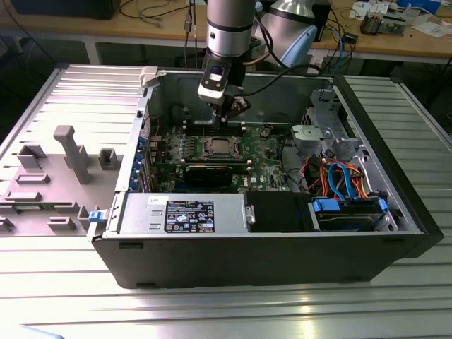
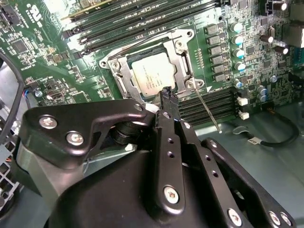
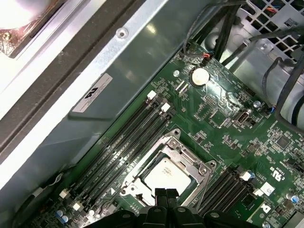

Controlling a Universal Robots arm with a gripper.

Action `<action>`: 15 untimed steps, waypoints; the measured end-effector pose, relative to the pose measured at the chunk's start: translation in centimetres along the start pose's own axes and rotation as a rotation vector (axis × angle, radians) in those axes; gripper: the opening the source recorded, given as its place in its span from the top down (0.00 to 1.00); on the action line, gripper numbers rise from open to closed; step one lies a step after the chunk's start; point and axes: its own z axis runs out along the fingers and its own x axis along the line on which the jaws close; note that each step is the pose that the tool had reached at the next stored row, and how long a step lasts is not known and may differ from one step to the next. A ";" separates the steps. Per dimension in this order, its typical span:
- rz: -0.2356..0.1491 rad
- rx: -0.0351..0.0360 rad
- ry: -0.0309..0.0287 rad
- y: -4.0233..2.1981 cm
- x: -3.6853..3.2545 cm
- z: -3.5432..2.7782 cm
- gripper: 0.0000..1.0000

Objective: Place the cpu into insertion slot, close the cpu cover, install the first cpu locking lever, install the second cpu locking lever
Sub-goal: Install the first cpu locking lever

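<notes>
The cpu (image 2: 153, 76) lies flat in the insertion slot (image 3: 167, 176), silvery face up. The cpu cover (image 2: 183, 52) is folded down around it as a metal frame. One thin locking lever (image 2: 207, 108) sticks out from the socket corner across the memory slots. A second thin lever (image 2: 135, 47) runs along the socket's far edge. My gripper (image 2: 167, 92) is shut with nothing in it, its tips just above the socket's near edge. In the exterior view the gripper (image 1: 227, 116) hangs over the socket (image 1: 217, 147) inside the open case.
Long black memory slots (image 3: 128, 137) flank the socket on both sides. A black graphics card (image 1: 215, 171), the power supply (image 1: 187, 212), and a drive cage with cables (image 1: 339, 169) fill the case. A grey fixture (image 1: 67, 162) stands at the exterior view's left.
</notes>
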 end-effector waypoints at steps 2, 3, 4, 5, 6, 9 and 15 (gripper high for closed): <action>-0.052 0.0007 0.0000 -0.01 0.01 0.00 0.89; -0.071 0.0008 -0.0001 -0.02 0.01 0.00 0.89; -0.108 0.0013 -0.0002 -0.02 0.02 0.00 0.89; -0.150 0.0018 -0.0002 -0.03 0.03 0.00 0.89; -0.175 0.0020 -0.0002 -0.03 0.03 0.01 0.89; -0.278 0.0032 -0.0004 -0.04 0.04 0.04 0.89; -0.345 0.0039 -0.0004 -0.10 0.10 0.05 0.89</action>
